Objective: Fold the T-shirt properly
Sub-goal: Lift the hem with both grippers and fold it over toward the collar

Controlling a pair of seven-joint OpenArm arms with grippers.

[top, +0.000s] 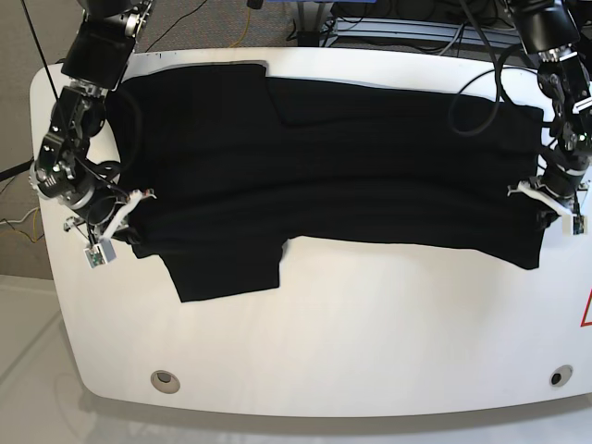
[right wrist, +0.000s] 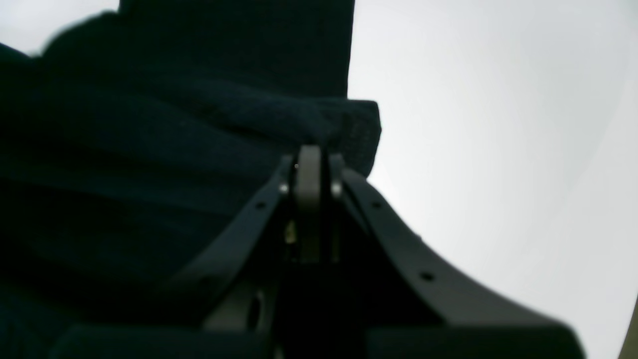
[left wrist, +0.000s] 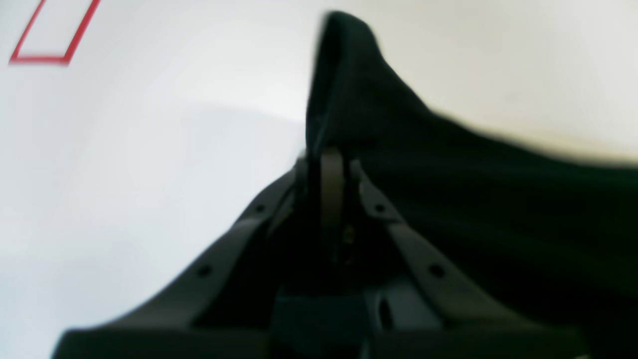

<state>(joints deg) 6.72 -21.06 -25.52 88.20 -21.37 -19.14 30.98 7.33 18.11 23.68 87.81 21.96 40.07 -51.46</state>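
The black T-shirt (top: 324, 176) lies spread across the white table (top: 370, 333), plain side up; no print shows. My left gripper (left wrist: 326, 154) is shut on a fold of the shirt's edge (left wrist: 349, 89) and stands at the shirt's right edge in the base view (top: 539, 191). My right gripper (right wrist: 311, 152) is shut on a bunched edge of the shirt (right wrist: 344, 124) and stands at the shirt's left edge in the base view (top: 134, 205). A sleeve (top: 227, 268) hangs toward the table's front.
A red taped outline (left wrist: 52, 35) marks the table in the left wrist view, and a red mark (top: 585, 310) shows at the right edge. Two round holes (top: 165, 377) sit near the front edge. Cables (top: 388, 23) run behind the table.
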